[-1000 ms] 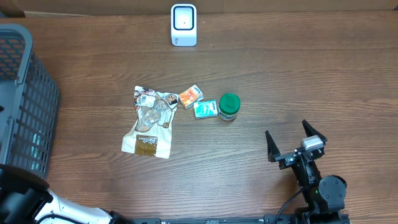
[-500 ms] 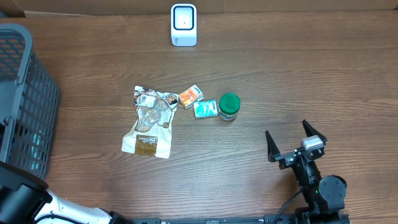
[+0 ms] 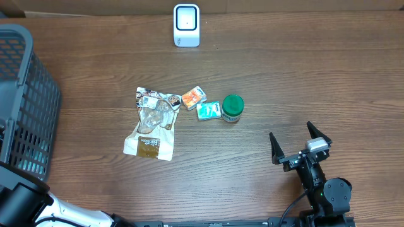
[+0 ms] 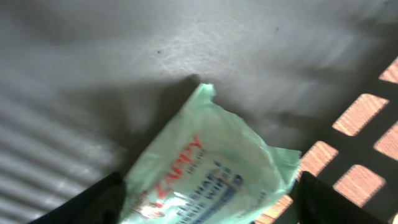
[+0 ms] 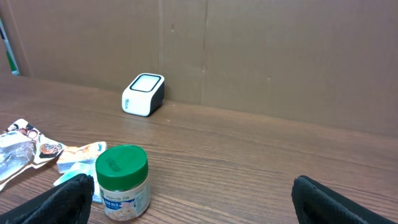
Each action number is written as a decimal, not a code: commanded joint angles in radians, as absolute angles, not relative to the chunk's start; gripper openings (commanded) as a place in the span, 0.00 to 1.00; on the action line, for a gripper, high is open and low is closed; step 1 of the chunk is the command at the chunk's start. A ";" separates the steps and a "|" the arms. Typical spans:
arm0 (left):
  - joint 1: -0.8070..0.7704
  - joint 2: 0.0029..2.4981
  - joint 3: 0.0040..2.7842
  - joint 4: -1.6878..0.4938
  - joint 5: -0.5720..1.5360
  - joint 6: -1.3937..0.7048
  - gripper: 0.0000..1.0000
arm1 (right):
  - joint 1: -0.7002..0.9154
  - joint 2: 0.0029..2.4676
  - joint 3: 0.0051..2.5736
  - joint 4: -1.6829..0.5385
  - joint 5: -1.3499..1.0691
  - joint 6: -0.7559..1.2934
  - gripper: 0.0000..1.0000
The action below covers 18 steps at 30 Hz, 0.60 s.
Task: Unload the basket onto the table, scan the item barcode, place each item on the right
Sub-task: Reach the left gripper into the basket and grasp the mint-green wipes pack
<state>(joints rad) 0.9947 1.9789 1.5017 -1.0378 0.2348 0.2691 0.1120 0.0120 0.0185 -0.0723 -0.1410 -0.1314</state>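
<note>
So the left pincer (image 4: 211, 194) is down inside the grey mesh basket (image 3: 25, 94), which sits at 9 o'clock on the desk (image 3: 303, 69). In the wrist view its fingers (image 4: 93, 199) are wide apart with a pale green packet (image 4: 211, 168) lying between them on the basket floor. One corner of the packet pokes toward 12 o'clock. Can't tell if the fingers actually touch its edges.

The packet has red lettering that looks like "ZAPPY", but it's blurry so don't quote me. The blue lines under it are unreadable.

The right pincer (image 3: 290, 130) is at 5 o'clock on the desk, fully spread and holding nothing. The green-lidded jar (image 3: 232, 108) sits at about 10 o'clock from it, well apart. The jar has a blue label but the text is too small to read.

Just beside the jar at its 9 o'clock is a teal sachet (image 3: 208, 111), then an orange one (image 3: 194, 97), then a crinkly clear bag (image 3: 153, 123) with a brown label. The white scanner (image 3: 187, 25) stands at 12 o'clock, at the far edge of the desk.
</note>
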 commanded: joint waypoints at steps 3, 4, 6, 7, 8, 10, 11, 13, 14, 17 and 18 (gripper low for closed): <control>0.988 1.975 1.480 -1.016 0.190 0.291 0.65 | 0.117 0.004 0.008 -0.069 -0.133 -0.132 1.00; 0.988 1.975 1.480 -1.016 0.184 0.291 0.65 | 0.117 0.004 0.008 -0.069 -0.133 -0.132 1.00; 0.988 1.975 1.480 -1.016 0.159 0.289 0.65 | 0.117 0.004 0.008 -0.069 -0.133 -0.132 1.00; 0.988 1.975 1.480 -1.016 0.145 0.282 0.65 | 0.117 0.004 0.008 -0.069 -0.133 -0.132 1.00; 0.988 1.975 1.480 -1.016 0.132 0.280 0.65 | 0.117 0.004 0.008 -0.069 -0.133 -0.132 1.00; 0.988 1.975 1.479 -1.015 0.115 0.280 0.65 | 0.117 0.004 0.008 -0.069 -0.133 -0.132 1.00; 0.988 1.975 1.477 -1.011 0.114 0.280 0.65 | 0.117 0.004 0.008 -0.069 -0.133 -0.132 1.00; 0.987 1.975 1.468 -1.000 0.115 0.280 0.65 | 0.117 0.004 0.008 -0.069 -0.133 -0.132 1.00; 0.987 1.975 1.454 -0.986 0.115 0.280 0.66 | 0.117 0.004 0.008 -0.069 -0.133 -0.132 1.00; 0.986 1.975 1.420 -0.958 0.115 0.281 0.66 | 0.117 0.004 0.008 -0.069 -0.133 -0.132 1.00; 0.986 1.975 1.407 -0.945 0.115 0.281 0.65 | 0.117 0.004 0.008 -0.069 -0.133 -0.132 1.00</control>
<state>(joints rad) 0.9943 1.9789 1.4525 -0.9638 0.1371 0.2726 0.1120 0.0120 0.0189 -0.0723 -0.1410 -0.1314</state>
